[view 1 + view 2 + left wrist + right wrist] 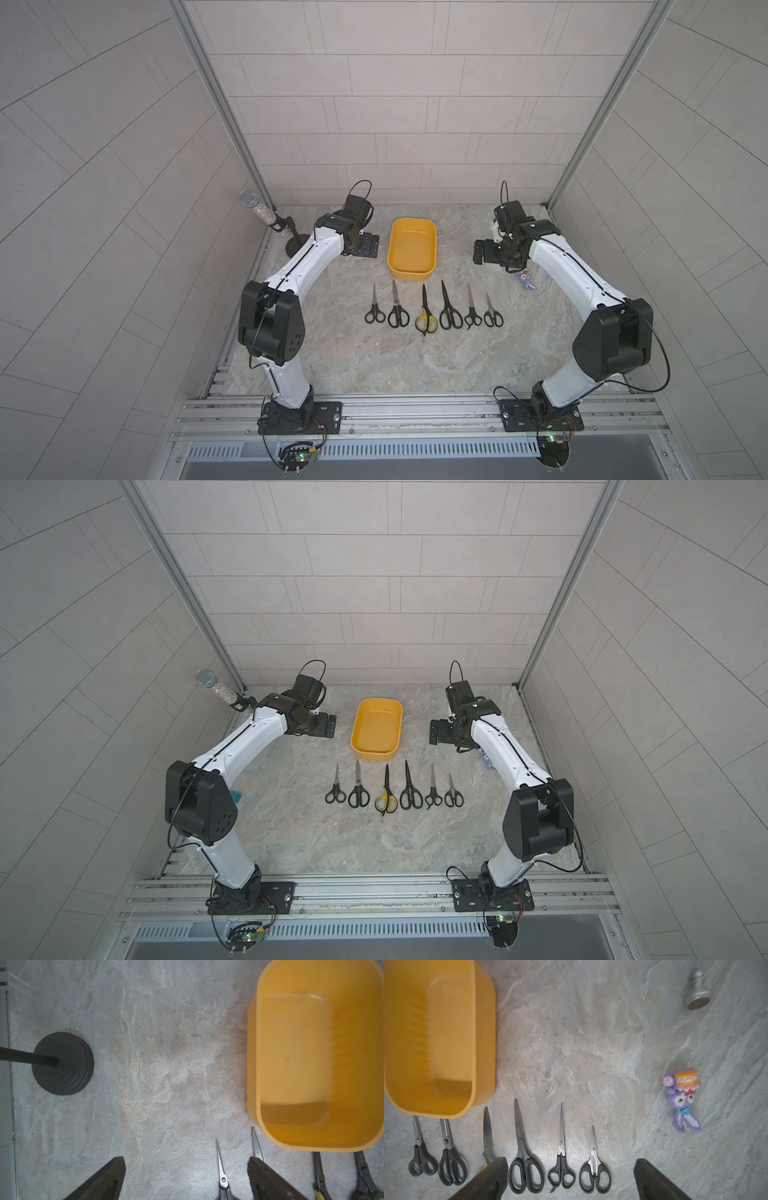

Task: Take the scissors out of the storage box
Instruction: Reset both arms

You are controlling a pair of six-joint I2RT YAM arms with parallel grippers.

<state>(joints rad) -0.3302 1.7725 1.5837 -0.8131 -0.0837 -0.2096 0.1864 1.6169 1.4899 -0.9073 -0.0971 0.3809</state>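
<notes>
The mustard-yellow storage box (411, 275) (374, 755) stands empty at the back middle of the table; its bare floor shows in both wrist views (251, 1064) (483, 1043). Several scissors lie in a row just in front of it, blades pointing at the box: black-handled pairs (451, 318) (523, 1167) (223, 1176) around a yellow-and-black-handled pair (426, 322) (386, 802). My left gripper (368, 246) (186, 1167) hovers left of the box, open and holding nothing. My right gripper (482, 251) (570, 1167) hovers right of the box, open and holding nothing.
A glittery microphone (257, 208) on a black round-based stand (62, 1064) sits at the back left corner. A purple plush toy (683, 1101) (525, 279) lies under the right arm, with a silver chess pawn (697, 991) beyond it. Panelled walls enclose three sides.
</notes>
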